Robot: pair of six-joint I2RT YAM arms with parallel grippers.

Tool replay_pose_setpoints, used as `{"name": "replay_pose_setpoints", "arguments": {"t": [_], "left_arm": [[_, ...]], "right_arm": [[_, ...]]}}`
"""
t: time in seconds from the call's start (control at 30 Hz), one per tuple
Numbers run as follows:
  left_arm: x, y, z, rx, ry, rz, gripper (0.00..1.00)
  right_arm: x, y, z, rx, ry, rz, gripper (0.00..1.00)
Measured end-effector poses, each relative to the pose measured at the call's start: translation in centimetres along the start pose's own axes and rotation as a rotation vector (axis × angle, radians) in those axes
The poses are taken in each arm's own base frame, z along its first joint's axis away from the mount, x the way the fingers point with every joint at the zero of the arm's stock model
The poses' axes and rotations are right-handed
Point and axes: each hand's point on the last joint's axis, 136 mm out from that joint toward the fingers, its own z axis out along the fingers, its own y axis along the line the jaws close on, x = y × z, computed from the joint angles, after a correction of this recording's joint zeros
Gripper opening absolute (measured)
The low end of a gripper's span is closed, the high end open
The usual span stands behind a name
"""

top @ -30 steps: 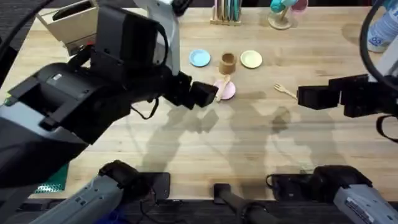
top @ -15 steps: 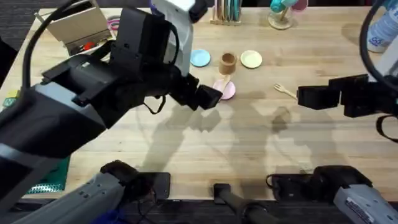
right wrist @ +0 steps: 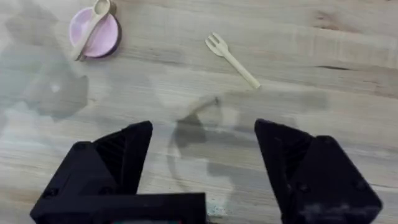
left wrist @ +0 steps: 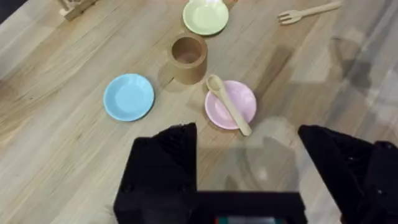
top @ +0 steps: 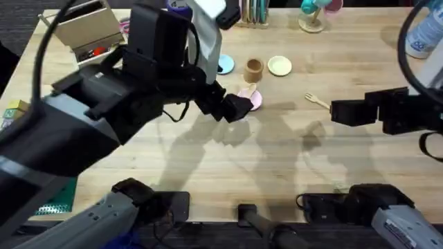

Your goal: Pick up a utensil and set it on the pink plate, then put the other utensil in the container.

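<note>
A pale wooden spoon (left wrist: pixel 229 103) lies across the pink plate (left wrist: pixel 218 111), its handle end overhanging the rim; both also show in the right wrist view, spoon (right wrist: pixel 92 26) on plate (right wrist: pixel 102 38). The brown wooden cup (left wrist: pixel 188 58) stands just beyond the plate. The wooden fork (right wrist: pixel 231 59) lies flat on the table to the right, also seen as the fork (top: pixel 318 101) from overhead. My left gripper (left wrist: pixel 247 138) hovers open above the plate's near side, holding nothing. My right gripper (right wrist: pixel 203 144) is open above bare table, short of the fork.
A light blue plate (left wrist: pixel 129 97) and a pale yellow plate (left wrist: pixel 206 17) flank the cup. A beige box (top: pixel 83 28) sits at the back left, a rack (top: pixel 252 14) and bottle (top: pixel 422 34) at the back edge. Open tabletop lies in front of the plates.
My left arm has shifted slightly to the right over the pink plate, where the spoon stays. The right arm and the fork have not moved.
</note>
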Motion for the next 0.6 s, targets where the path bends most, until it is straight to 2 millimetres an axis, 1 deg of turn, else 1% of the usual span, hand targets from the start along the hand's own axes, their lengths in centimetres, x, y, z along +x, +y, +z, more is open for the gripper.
{"name": "replay_pose_setpoints", "arguments": {"t": [0.07,0.1,0.23,0.4,0.47,0.6], "left_arm": [[0.5,-0.1,0.3,0.007,-0.001,0.003,0.995],[1.6,-0.5,0.7,0.023,0.018,-0.004,0.995],[1.5,-0.5,0.8,0.024,0.011,-0.001,0.995],[1.5,-0.5,0.7,0.025,0.01,-0.001,0.996],[1.5,-0.5,0.7,0.024,0.01,-0.001,0.996],[1.5,-0.5,0.8,0.024,0.01,-0.001,0.997]], "right_arm": [[0.1,0.0,0.0,0.0,0.003,-0.005,0.997],[0.1,-0.1,0.1,0.007,0.01,-0.041,0.998],[0.2,-0.6,0.9,0.02,0.057,-0.132,0.996],[0.8,-1.0,3.1,-0.003,0.176,-0.331,0.977],[1.2,-1.1,4.1,-0.022,0.227,-0.409,0.993],[1.7,-1.6,6.1,-0.057,0.311,-0.503,0.996]]}}
